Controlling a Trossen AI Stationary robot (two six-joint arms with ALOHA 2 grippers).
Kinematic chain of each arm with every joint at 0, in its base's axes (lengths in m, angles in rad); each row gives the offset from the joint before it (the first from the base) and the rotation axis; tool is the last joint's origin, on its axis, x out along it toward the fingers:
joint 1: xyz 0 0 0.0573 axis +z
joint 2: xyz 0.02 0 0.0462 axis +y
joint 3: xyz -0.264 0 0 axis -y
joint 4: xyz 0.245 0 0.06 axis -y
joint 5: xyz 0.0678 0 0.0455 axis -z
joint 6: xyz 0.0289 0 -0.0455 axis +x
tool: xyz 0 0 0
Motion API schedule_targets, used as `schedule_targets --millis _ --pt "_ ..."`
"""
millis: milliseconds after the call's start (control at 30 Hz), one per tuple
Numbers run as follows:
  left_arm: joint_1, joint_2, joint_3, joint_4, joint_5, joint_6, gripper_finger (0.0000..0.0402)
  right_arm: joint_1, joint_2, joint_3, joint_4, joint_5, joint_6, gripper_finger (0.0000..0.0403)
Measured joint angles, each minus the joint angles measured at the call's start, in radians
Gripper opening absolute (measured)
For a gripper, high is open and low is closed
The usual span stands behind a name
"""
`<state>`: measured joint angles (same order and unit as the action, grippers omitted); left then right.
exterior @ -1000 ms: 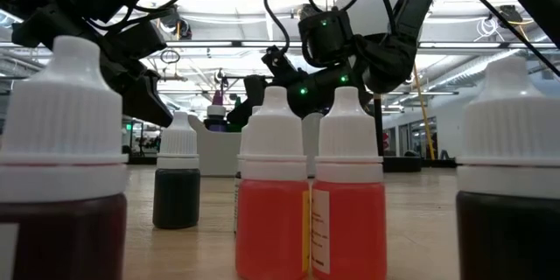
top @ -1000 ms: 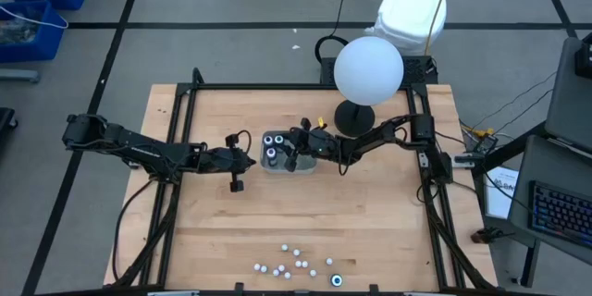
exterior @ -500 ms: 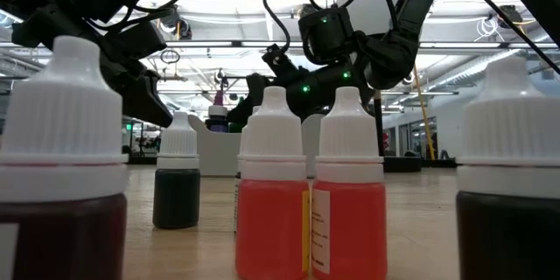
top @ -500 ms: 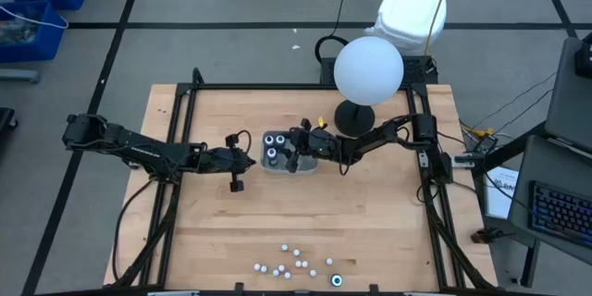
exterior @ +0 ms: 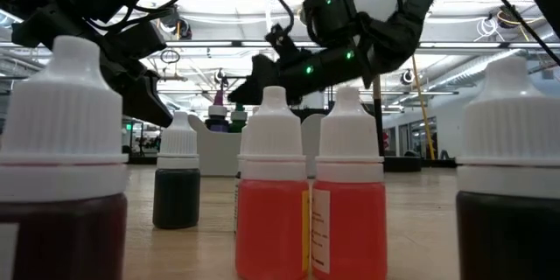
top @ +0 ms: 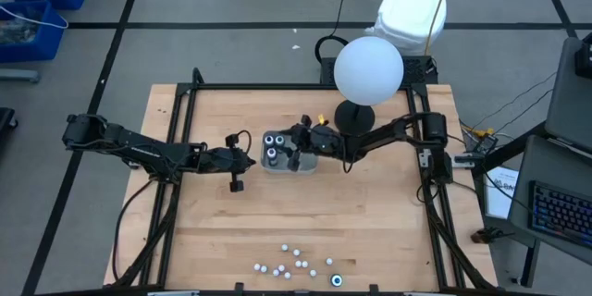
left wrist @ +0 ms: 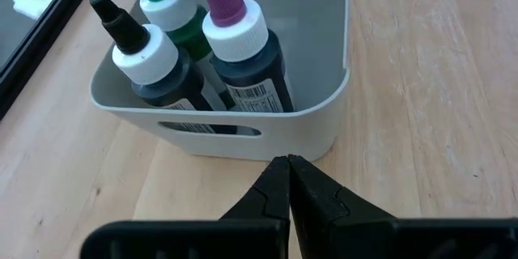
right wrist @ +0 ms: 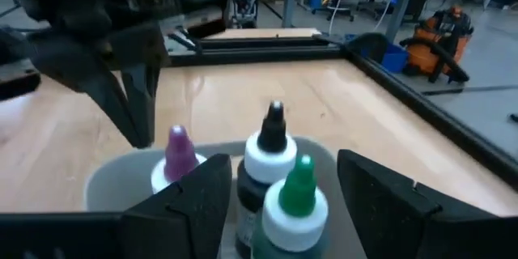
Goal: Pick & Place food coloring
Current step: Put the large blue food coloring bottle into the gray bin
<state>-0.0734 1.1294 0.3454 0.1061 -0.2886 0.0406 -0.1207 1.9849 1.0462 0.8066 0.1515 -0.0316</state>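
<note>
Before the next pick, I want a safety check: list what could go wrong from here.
1. The right tool stands open around the green-tipped bottle in the grey tray; pulling away askew could tip it or the black-tipped bottle.
2. The shut left tool sits right at the tray's wall; a nudge could shift the tray.
3. The loose bottles cluster tightly at the table edge; picking one may topple others.

You had one camera straight above the table [top: 305,231], one level behind near bottles [exterior: 271,192]; both wrist cameras sat close, sharing the grey tray [left wrist: 324,121].
</note>
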Motion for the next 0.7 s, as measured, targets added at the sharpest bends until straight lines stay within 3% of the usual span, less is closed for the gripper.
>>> schedule_targets --millis 167,400,700 --pt "0.000 0.000 0.000 -0.001 0.000 0.000 0.0010 0.016 -0.131 0.000 -0.106 0.005 -0.061 0.0217" --pt "0.000 0.000 0.000 -0.005 0.000 0.000 0.0010 0.107 -0.425 0.001 -0.484 0.002 -0.097 0.0199" --pt "0.000 0.000 0.000 0.001 0.000 0.000 0.0010 0.310 -0.713 -0.179 -0.571 0.040 -0.084 0.0073"
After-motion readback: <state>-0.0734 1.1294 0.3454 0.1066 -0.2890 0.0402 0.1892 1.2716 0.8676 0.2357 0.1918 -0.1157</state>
